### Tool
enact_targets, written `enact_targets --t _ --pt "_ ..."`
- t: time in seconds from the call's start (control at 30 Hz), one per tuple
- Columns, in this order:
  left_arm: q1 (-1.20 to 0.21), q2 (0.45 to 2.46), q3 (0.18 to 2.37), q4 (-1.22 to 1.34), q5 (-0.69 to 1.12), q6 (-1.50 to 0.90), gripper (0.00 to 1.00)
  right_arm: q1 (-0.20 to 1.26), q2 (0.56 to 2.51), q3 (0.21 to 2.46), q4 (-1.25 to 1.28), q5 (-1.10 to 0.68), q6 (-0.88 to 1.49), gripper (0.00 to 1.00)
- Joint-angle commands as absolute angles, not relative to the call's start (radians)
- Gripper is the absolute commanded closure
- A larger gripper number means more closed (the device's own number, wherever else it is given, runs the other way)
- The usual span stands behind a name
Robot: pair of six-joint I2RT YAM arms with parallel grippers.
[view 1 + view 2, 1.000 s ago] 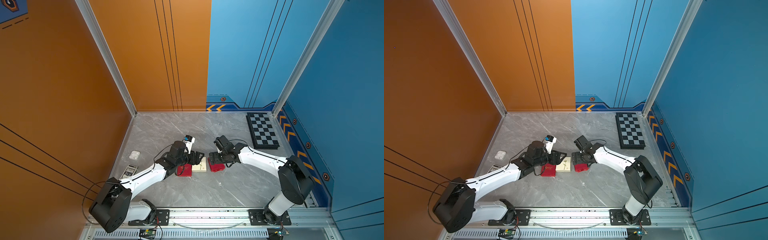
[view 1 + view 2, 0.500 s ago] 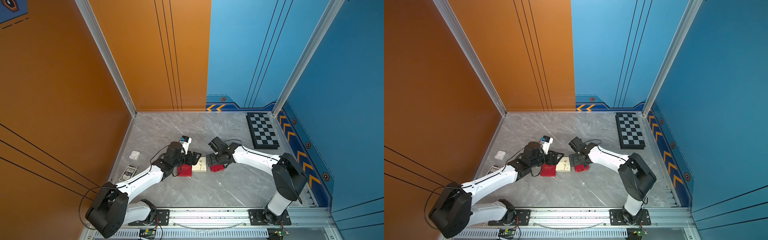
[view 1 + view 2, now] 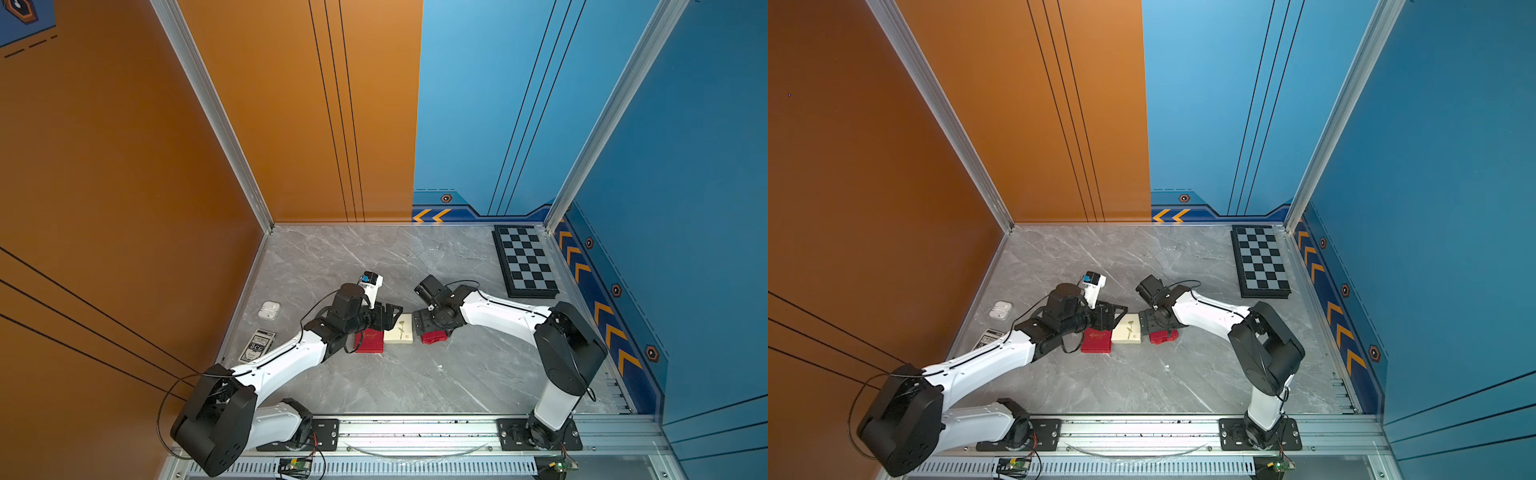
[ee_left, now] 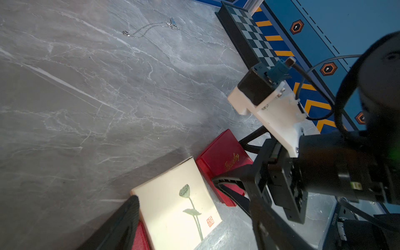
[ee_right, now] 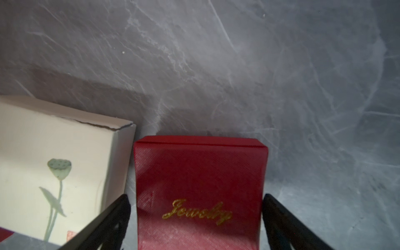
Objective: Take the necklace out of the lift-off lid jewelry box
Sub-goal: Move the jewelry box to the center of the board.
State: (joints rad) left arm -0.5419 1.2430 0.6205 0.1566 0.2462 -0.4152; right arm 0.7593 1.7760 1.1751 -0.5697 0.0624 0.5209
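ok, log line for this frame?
left gripper open, at cream box | right gripper open, straddling right red box, not yet closed on it | necklace on table, clear of grippers

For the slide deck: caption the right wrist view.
Open right gripper flanks the red Jewelry box, cream lotus box alongside.

chessboard: flat, far right corner of table | earbud case; card pack: near left edge, apart | cream lotus box: centre

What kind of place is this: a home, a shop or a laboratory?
Probably a laboratory robot cell: left arm and right arm bolted to an aluminium rail, painted panel walls, and props such as a chessboard on the marble-look table.
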Motion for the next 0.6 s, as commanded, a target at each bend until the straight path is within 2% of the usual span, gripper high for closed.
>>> enact_targets --t 0.0,0.33,0.57 --pt "-0.534 1.221 0.595 0.138 0.258 -0.402 0.19 0.752 1.796 1.198 -0.611 0.09 0.528 0.08" --pt "-0.534 1.205 0.583 0.138 0.264 -0.406 0.18 0.707 1.829 1.225 -0.611 0.091 0.534 0.14" --pt "-0.532 1.187 0.571 0.136 0.251 -0.411 0.18 0.612 1.921 1.324 -0.612 0.092 0.505 0.14"
